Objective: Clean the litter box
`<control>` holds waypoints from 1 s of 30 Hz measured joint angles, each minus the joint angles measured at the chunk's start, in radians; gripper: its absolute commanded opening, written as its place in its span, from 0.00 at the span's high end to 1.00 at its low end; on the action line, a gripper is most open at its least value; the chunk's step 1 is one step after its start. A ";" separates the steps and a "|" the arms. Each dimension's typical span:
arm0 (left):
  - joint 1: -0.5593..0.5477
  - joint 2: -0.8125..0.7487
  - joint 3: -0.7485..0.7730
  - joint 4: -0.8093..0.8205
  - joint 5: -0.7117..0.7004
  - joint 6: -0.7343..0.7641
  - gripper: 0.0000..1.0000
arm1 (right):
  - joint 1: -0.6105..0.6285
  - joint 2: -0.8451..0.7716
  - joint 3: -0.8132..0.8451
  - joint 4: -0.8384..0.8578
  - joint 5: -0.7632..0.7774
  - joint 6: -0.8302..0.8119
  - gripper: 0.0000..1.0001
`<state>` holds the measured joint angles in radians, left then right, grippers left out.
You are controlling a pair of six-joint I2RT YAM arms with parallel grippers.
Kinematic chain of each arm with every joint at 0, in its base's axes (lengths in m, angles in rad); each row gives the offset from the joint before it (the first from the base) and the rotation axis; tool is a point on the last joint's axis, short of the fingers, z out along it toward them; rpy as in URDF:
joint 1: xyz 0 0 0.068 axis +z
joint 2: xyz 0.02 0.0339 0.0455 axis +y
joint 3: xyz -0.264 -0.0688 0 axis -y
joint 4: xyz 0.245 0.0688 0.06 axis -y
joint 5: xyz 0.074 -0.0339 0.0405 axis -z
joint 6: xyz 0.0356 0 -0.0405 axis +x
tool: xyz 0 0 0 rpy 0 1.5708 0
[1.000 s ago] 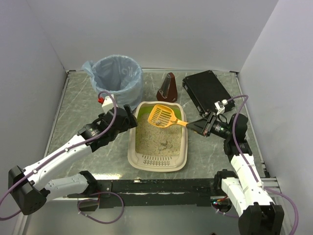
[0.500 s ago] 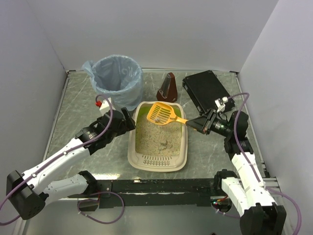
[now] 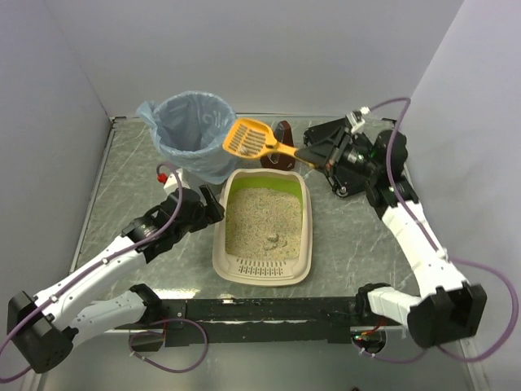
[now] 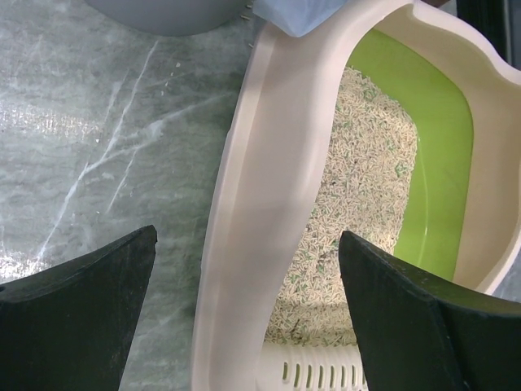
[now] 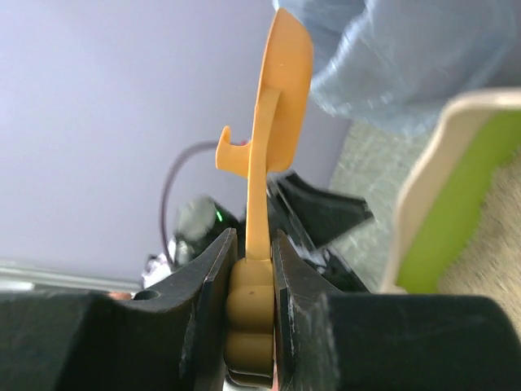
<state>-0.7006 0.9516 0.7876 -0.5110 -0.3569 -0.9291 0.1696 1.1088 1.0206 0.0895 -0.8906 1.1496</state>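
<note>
Off to the left of my right gripper I see the round bin lined with a blue bag. A dark brown wedge stands just beside the gripper, a flat black case lies partly hidden beneath it, and all sit on the grey marbled table.

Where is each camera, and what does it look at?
Top external: above and behind the arms, looking down at the table; both arms show.
Left wrist: on the left arm, looking down at the litter box rim; the open left gripper frames it.
Right wrist: on the right arm, facing along the orange scoop toward the bin; the right gripper clamps its handle.
All three show the litter box.
</note>
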 measured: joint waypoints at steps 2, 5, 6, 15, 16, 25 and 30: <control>0.002 -0.021 -0.013 0.002 0.013 0.001 0.03 | 0.024 0.080 0.082 -0.011 0.024 0.010 1.00; 0.002 -0.043 -0.026 0.002 0.029 0.002 0.03 | 0.063 0.219 0.246 -0.076 0.065 -0.008 1.00; 0.002 -0.047 -0.028 0.002 0.034 0.002 0.03 | 0.078 0.269 0.313 -0.106 0.079 -0.018 1.00; 0.005 -0.103 -0.066 -0.002 0.074 -0.001 0.03 | 0.212 0.718 0.950 -0.444 0.259 -0.225 1.00; 0.005 -0.109 -0.072 -0.003 0.076 -0.001 0.03 | 0.230 0.776 1.040 -0.497 0.277 -0.273 1.00; 0.008 -0.117 -0.085 0.004 0.118 0.000 0.03 | 0.386 0.927 1.248 -0.710 0.487 -0.763 1.00; 0.008 -0.100 -0.088 0.020 0.124 0.004 0.03 | 0.500 0.909 1.213 -0.698 0.672 -1.050 1.00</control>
<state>-0.6930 0.8516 0.6998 -0.4911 -0.2329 -0.9253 0.6693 2.0182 2.2333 -0.6090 -0.2188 0.0998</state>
